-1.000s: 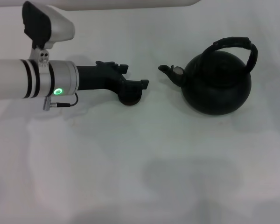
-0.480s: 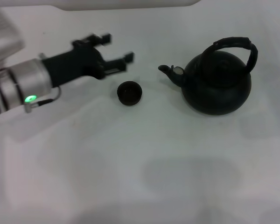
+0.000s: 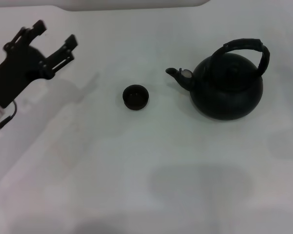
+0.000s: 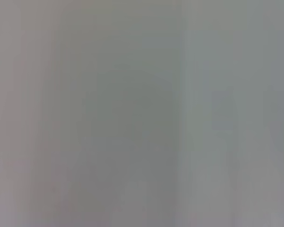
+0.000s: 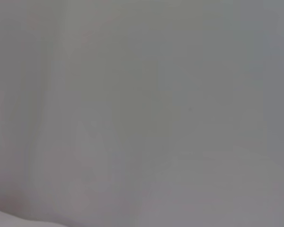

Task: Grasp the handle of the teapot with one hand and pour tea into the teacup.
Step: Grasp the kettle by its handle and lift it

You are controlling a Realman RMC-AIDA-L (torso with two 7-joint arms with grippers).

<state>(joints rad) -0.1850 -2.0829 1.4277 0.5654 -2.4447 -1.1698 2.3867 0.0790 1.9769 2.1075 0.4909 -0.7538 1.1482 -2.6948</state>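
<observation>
The lower half of the frame is bare white bench (image 3: 136,195), smooth and matte, with wide room on every side. Mid-frame sits the teacup (image 3: 136,96), small, round, low and dark, standing apart from everything. To its right, well clear, rests the teapot (image 3: 228,87): a big matte-black globe with its short curved spout aimed at the cup, and the handle (image 3: 244,48), a thick ribbed arch, rising over the top. At upper left of the frame hangs my left pincer (image 3: 53,40), black, fingers spread apart, holding nothing, far from the cup. My wrist views show only blank grey.
</observation>
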